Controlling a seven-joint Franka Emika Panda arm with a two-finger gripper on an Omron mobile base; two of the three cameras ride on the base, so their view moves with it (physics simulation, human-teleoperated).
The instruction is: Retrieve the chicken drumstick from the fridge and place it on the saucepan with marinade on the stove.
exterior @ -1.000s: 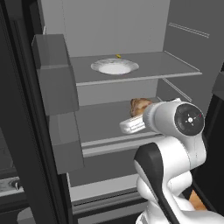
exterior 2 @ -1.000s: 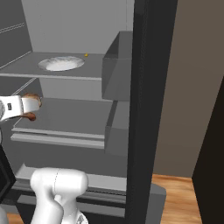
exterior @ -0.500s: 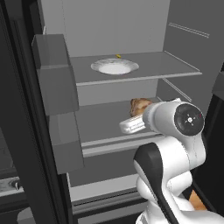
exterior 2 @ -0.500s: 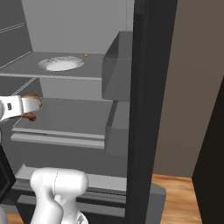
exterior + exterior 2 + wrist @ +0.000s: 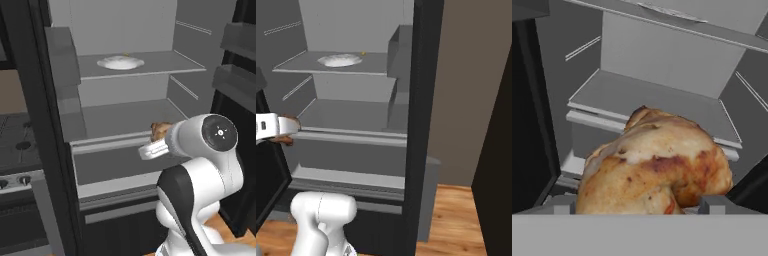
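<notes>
**Drumstick sits between the pincer's fingers at the fridge's open front**

The chicken drumstick (image 5: 654, 165) fills the hand view, lying right between the two grey finger tips that rise at the bottom of that view, one at either side of the meat. The pincer (image 5: 639, 206) stands spread wide, and the meat spans nearly the whole gap between the tips; it looks clasped around the drumstick, though the contact itself is hidden under the meat's bulk. In the left base view the drumstick (image 5: 161, 130) peeks out as a brown lump just beyond the arm's white wrist, at the front edge of the fridge's (image 5: 130, 75) middle shelf (image 5: 120, 117). From the right base view it shows as a small brown patch (image 5: 289, 121) beside the hand, again level with that shelf's lip and seemingly clear of its surface.

The drumstick's long axis appears to run roughly across the pincer, from one finger toward the other, with its broad end toward the right of the hand view. A white plate (image 5: 120, 62) rests on the shelf above, well apart from the hand.

The stove (image 5: 17, 150) lies to the left of the fridge in the left base view, past the black door edge. Judging from this, the carry has to back out of the opening and swing leftward around that edge.
</notes>
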